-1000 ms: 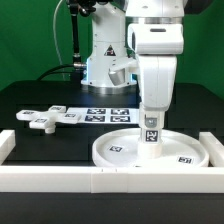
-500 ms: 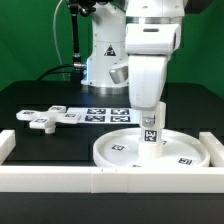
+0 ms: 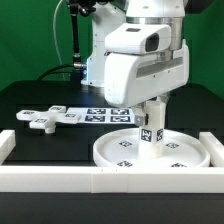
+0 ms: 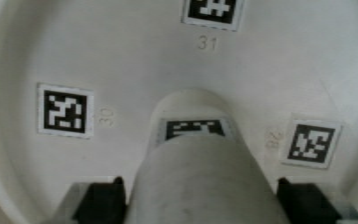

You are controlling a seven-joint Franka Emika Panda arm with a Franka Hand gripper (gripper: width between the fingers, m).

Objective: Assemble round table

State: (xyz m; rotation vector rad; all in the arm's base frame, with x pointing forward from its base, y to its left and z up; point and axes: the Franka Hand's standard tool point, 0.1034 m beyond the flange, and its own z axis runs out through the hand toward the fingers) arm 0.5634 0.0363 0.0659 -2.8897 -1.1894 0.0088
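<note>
The large rimmed disc (image 3: 182,153) lies flat on the table in front of the arm. The short cylindrical leg (image 3: 151,129) stands upright at its middle, tag facing the camera. My gripper (image 3: 153,108) comes down from above and is shut on the leg's upper part. In the wrist view the leg (image 4: 197,158) runs between my two dark fingers (image 4: 101,197), with the disc (image 4: 123,50) and its tags beneath. The cross-shaped foot piece (image 3: 45,118) lies loose on the table at the exterior view's left.
The marker board (image 3: 103,115) lies behind the disc. Long white border bars (image 3: 100,181) run along the front, with end pieces at both sides (image 3: 6,143). The arm's base (image 3: 100,60) stands at the back.
My wrist has turned about the upright axis, so the hand now shows its broad side. The leg has stayed upright on the disc's middle.
</note>
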